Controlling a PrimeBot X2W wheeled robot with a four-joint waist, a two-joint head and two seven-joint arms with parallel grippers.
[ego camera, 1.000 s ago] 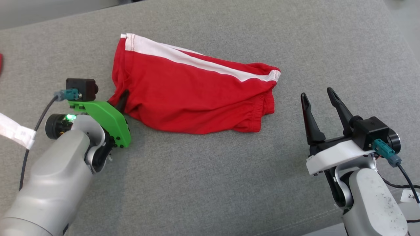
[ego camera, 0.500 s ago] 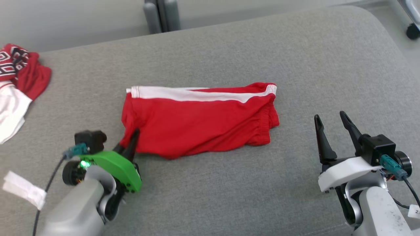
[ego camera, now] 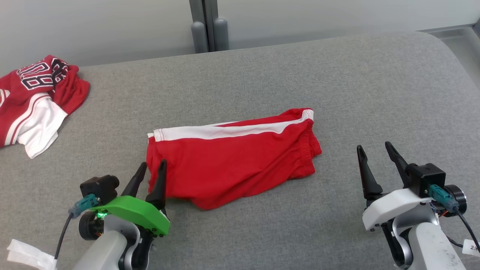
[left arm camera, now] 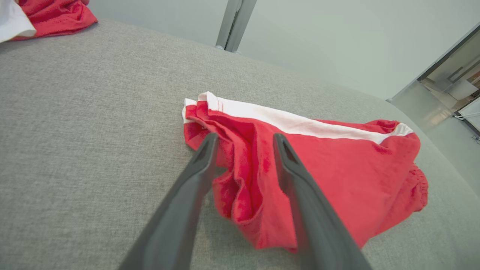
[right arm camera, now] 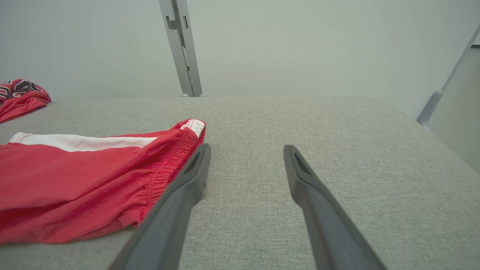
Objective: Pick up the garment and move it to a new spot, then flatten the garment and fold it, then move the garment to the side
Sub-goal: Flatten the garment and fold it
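Folded red shorts (ego camera: pixel 232 165) laid mid-frame on a grey cushion (ego camera: pixel 337 82).
The long axis is set left to right, tipped slightly upward at the right, where the waistband (ego camera: pixel 310 150) is turned. The left gripper (ego camera: pixel 151 169) is spread at the lower-left corner, bunched cloth flanked by its fingers, not pinched. The right gripper (ego camera: pixel 375 150) is held parted at lower right, clear of the cloth. A red-and-white jersey (ego camera: pixel 33 97) is seen upper left.
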